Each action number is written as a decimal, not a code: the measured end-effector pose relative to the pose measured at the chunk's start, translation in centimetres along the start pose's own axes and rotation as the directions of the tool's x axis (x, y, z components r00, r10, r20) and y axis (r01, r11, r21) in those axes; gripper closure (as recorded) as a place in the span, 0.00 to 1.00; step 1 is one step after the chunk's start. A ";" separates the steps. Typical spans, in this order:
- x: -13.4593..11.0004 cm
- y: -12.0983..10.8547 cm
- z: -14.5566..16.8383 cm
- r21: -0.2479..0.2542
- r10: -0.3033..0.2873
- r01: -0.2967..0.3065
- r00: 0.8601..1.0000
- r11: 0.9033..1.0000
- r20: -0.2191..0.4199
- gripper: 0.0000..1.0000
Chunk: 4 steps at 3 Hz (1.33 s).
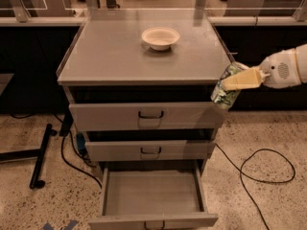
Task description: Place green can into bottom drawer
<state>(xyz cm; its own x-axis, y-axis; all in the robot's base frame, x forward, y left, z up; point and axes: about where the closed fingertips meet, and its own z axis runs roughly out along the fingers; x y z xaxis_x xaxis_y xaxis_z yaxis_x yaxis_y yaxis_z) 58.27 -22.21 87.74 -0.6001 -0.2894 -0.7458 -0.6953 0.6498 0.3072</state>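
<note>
The green can point(223, 90), light green with dark mottling, hangs tilted in the air off the cabinet's right front corner, about level with the cabinet top. My gripper point(237, 82) reaches in from the right on a white arm and is shut on the can, a yellowish finger across its upper side. The bottom drawer point(152, 195) of the grey cabinet is pulled wide open, low in the view, and its inside is bare. The can is up and to the right of the drawer.
A white bowl point(160, 37) stands on the cabinet top point(110, 51) toward the back. The two upper drawers point(148, 116) stick out slightly. A black cable point(259, 169) loops on the floor at right; a black stand leg point(41, 155) lies at left.
</note>
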 end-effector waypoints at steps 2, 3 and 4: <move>11.7 -2.6 7.6 -0.059 0.219 -0.223 0.973 0.973 -0.072 1.00; 11.7 -2.6 7.6 -0.059 0.219 -0.224 0.973 0.973 -0.071 1.00; 12.9 -2.8 9.9 -0.099 0.259 -0.263 0.965 0.960 -0.047 1.00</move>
<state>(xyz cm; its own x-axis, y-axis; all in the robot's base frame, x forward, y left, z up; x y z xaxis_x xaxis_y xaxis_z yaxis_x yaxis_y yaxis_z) 56.38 -20.78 71.44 -0.7776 -0.1435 -0.6122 -0.5489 0.6299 0.5495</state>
